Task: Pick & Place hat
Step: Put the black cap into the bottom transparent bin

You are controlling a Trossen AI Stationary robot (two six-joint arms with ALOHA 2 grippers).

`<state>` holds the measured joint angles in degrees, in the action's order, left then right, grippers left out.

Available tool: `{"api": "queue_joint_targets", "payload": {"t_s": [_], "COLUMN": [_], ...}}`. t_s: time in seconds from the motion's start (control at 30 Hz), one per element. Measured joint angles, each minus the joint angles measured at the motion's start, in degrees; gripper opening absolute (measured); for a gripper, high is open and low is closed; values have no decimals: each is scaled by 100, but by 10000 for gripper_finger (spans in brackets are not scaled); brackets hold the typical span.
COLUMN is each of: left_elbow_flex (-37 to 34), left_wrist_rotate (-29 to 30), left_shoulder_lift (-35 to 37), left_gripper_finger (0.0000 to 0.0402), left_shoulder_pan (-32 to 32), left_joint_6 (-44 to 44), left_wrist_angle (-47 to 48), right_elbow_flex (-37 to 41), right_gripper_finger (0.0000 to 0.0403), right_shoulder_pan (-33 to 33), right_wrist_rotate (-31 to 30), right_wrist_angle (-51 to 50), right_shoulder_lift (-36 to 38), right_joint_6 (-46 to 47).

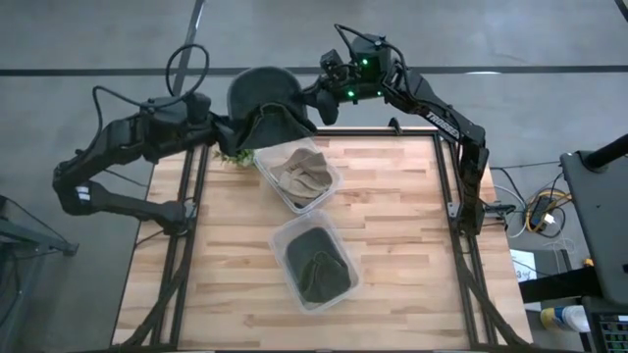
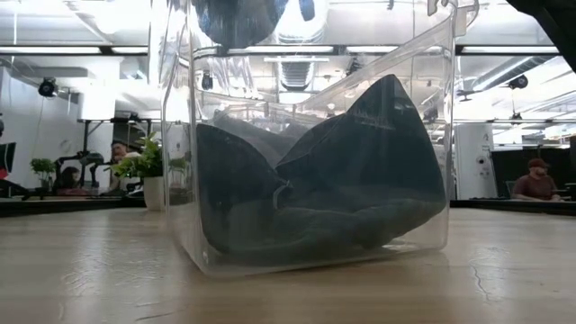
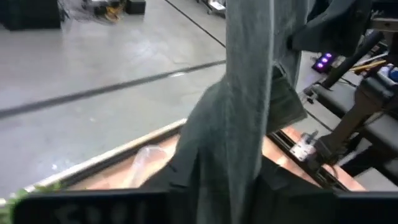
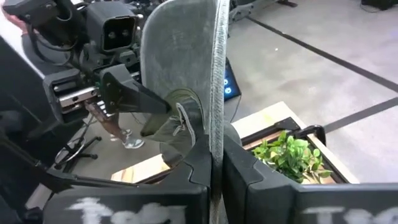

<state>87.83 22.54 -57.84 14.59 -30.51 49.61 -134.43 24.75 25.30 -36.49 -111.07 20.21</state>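
Hat (image 1: 267, 103) is held aloft at upper centre, clamped by right gripper (image 4: 217, 163) for transfer; left gripper (image 1: 222, 131) state cannot be told

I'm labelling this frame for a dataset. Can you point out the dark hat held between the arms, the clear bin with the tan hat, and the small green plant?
Dark grey fabric hat (image 1: 267, 98), high view, its crown.
Clear plastic bin holding a tan hat (image 1: 329, 192), high view, its rim.
Small green potted plant (image 4: 289, 155), right wrist view, its leaves.

Two bins (image 1: 299, 176) mid-table — bare edges
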Motion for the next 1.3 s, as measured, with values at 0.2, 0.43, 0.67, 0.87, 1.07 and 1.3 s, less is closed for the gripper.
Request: {"api": "queue_joint_targets", "payload": {"t_s": [0.2,0.43,0.67,0.87,1.07,1.3], "left_elbow_flex": [156,454,795,806,796,788], "left_wrist_rotate": [481,1078,1049,1309,1312,1316], "left_shoulder_lift": [32,164,174,174,174,173], "left_gripper_finger": [159,189,190,190,190,190], "left_shoulder_pan": [4,9,7,7,7,7], "left_joint_6": [660,1615,2071,2306,2306,2307], "left_wrist_angle": [-45,-954,-1166,-1154,-1148,-1156], "right_elbow_flex": [-2,-2,-7,-9,-8,100], "right_gripper_finger": [10,9,9,9,11,11], "right_shoulder_pan": [21,140,138,-392,-1154,-1861], "right_wrist_rotate": [-320,-321,1024,1222,1112,43], "right_wrist_angle": [-265,-968,-2021,-2867,-3430,-3856], "right_shoulder_lift": [11,33,44,46,63,44], "right_joint_6": [182,540,1497,2079,2568,3030]}}
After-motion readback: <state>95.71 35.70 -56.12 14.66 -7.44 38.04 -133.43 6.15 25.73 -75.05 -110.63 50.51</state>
